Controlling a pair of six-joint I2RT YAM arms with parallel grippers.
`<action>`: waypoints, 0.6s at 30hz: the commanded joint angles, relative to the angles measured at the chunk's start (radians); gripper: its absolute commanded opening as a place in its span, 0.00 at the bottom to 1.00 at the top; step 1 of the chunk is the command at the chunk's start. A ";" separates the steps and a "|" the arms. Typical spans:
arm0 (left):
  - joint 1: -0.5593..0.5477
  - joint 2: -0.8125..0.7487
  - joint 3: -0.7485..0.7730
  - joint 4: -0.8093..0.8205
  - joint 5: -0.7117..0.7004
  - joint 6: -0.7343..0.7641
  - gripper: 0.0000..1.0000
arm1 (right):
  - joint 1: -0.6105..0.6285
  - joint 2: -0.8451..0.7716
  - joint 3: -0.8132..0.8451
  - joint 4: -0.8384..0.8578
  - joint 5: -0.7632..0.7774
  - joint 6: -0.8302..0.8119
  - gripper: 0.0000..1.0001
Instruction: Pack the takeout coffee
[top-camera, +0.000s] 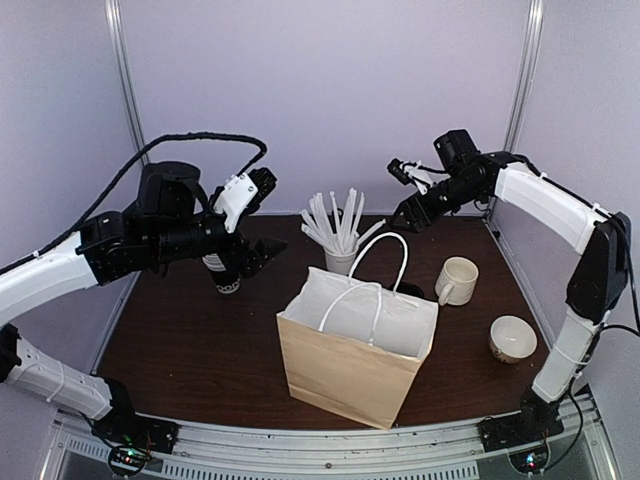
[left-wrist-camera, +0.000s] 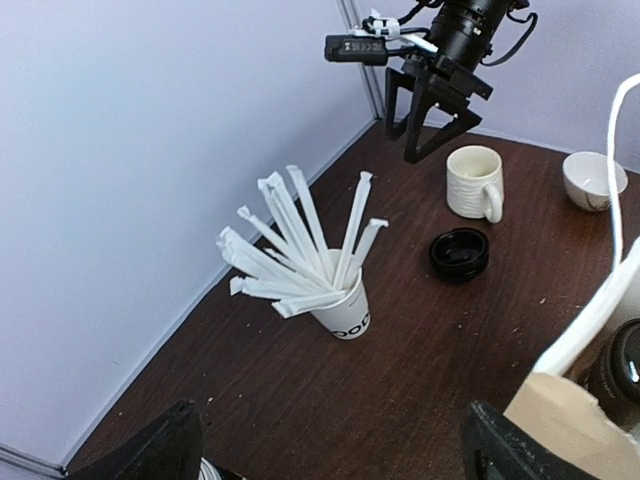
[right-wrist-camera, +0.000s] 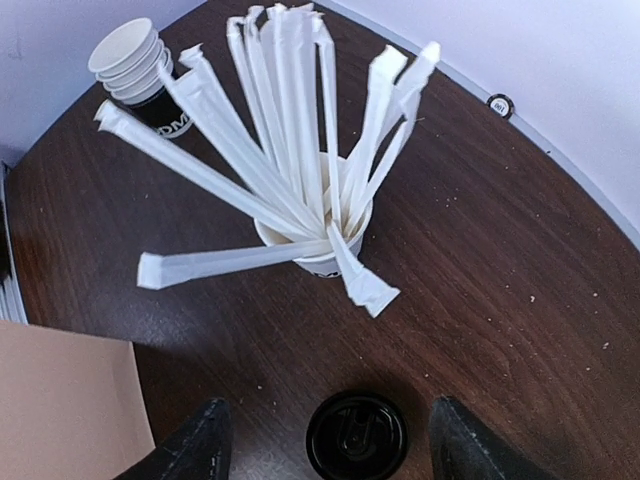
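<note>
A loose round black lid (right-wrist-camera: 356, 437) shows on the table, right below and between my right gripper's open fingers. It also shows in the left wrist view (left-wrist-camera: 460, 253), and in the top view (top-camera: 410, 290) it is mostly hidden behind the paper bag (top-camera: 350, 350). My right gripper (top-camera: 410, 213) hangs open and empty above it, and appears in the left wrist view too (left-wrist-camera: 418, 138). My left gripper (top-camera: 250, 255) is open and empty at the far left, beside the stack of lidless cups (top-camera: 225, 272).
A white cup full of white sticks (top-camera: 340, 240) stands behind the bag. A cream mug (top-camera: 457, 280) and a small bowl (top-camera: 512, 338) sit at the right. The bag stands open in the middle with its white handles up. Walls close in the back and sides.
</note>
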 joint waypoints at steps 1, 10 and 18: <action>0.019 -0.055 -0.135 0.248 -0.069 0.053 0.94 | -0.040 0.074 0.049 0.123 -0.088 0.136 0.69; 0.037 -0.115 -0.226 0.230 -0.022 0.059 0.93 | -0.054 0.230 0.152 0.150 -0.188 0.213 0.55; 0.037 -0.092 -0.201 0.182 0.029 0.063 0.93 | -0.051 0.240 0.140 0.164 -0.205 0.246 0.38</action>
